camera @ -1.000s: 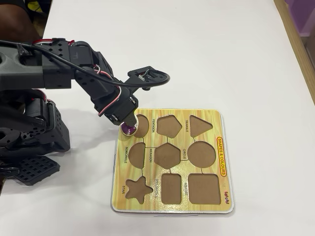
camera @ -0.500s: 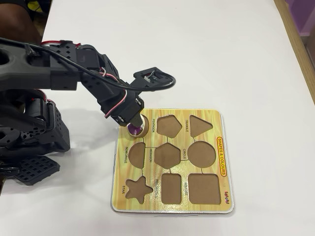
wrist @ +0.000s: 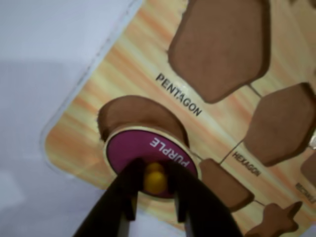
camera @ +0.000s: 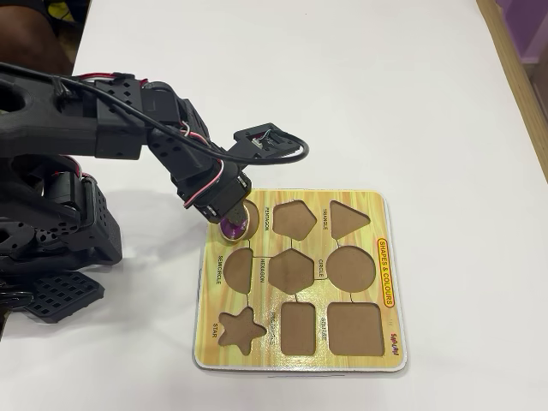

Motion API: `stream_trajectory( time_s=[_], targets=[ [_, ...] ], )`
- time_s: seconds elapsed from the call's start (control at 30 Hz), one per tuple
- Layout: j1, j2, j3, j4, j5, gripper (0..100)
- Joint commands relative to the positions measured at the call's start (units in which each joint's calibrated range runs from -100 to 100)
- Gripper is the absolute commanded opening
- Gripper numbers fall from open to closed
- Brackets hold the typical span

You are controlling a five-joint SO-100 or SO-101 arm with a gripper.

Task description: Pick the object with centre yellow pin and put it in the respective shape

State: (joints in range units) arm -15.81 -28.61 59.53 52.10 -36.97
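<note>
Since a second ago the arm has only slightly shifted the purple piece at its hole

The gripper (wrist: 157, 195) pinches the yellow knob of the purple oval piece (wrist: 148, 150); the piece sits tilted, partly over the oval cutout (wrist: 133, 111) and not dropped flat in; picking up is done; still left, I think, is to line it up, push it down and let go; farther off on the yellow board (camera: 377, 214) the other holes are bare
</note>
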Motion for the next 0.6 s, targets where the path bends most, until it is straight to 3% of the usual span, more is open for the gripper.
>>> stream_trajectory(
  time_s=[0.0,0.57],
  targets=[
    [-0.3,0.07,-2.25,-3.09,-0.27,1],
    [-0.69,3.5,-2.07,-3.53,-0.37,1]
  ],
)
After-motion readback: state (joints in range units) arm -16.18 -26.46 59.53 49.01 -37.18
